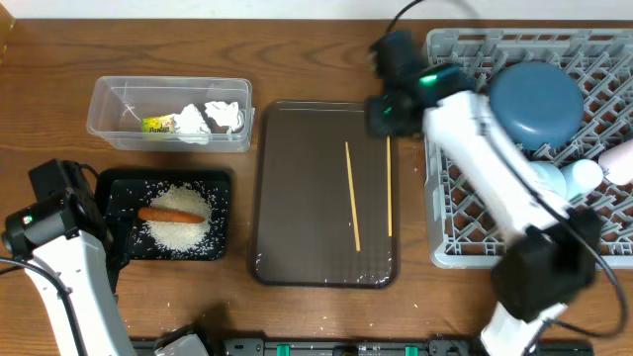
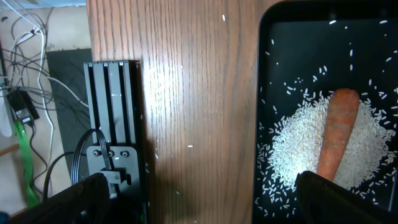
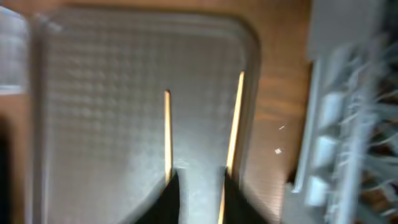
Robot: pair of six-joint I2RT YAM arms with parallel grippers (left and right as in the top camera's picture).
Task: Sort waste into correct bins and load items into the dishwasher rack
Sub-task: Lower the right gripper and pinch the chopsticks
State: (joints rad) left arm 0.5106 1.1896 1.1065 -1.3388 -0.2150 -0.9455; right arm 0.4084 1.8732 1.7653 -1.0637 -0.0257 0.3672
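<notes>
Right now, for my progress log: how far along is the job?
Done: rice and carrot in black tray, tissues and wrapper in clear tub; dish, bowl, cup in rack. In hand: right gripper above the chopsticks. Remaining: both chopsticks, on the brown tray.

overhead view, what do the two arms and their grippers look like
Both the left arm and right arm have smooth white link shells with black joint housings, a small green light glowing on each, and thin black cables looping off them. The left gripper and right gripper have dark, black fingers.
</notes>
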